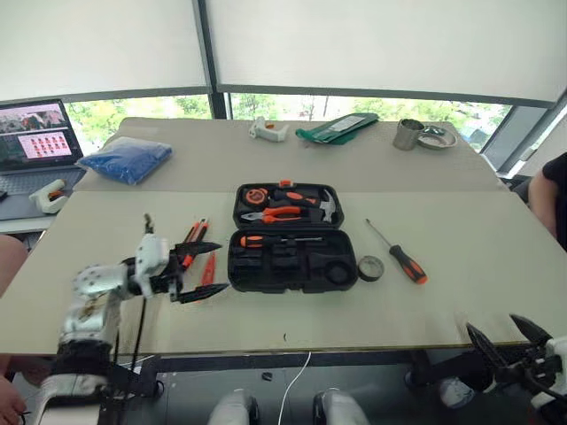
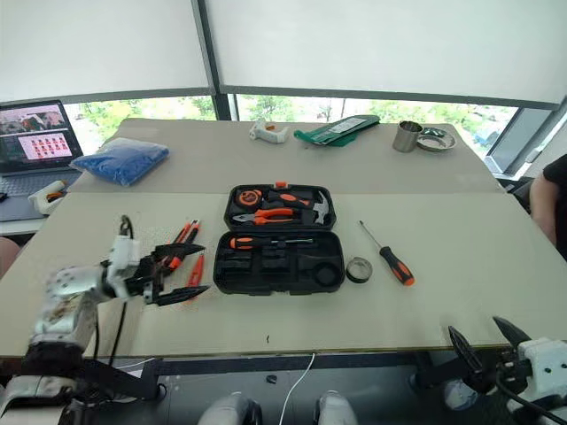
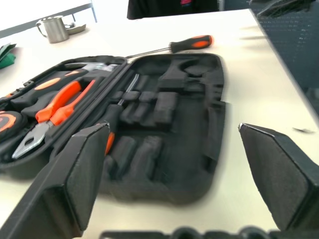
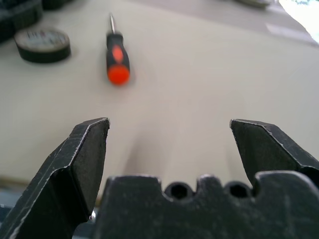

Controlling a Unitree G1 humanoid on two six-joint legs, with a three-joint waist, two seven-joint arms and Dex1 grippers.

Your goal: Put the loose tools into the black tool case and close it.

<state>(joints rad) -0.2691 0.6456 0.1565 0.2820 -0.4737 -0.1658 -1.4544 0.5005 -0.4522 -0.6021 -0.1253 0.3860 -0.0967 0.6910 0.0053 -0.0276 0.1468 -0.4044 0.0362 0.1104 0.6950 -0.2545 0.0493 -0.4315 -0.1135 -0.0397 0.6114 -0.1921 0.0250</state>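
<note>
Your left gripper (image 1: 202, 271) wide open, empty, beside open black tool case (image 1: 292, 259). Your right gripper (image 1: 508, 341) wide open, empty, at table edge; screwdriver (image 1: 400, 255) and tape roll (image 1: 370, 267) loose.

My left gripper (image 1: 202, 270) hides part of the loose tools (image 1: 197, 237) beside the black tool case (image 1: 292, 242); I can't separate knife from tester pen there.

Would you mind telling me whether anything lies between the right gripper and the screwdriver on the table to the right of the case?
Nothing visible does. The right gripper, jaws open, faces the screwdriver across bare table; the tape roll lies off to one side, beside the open tool case.
</note>
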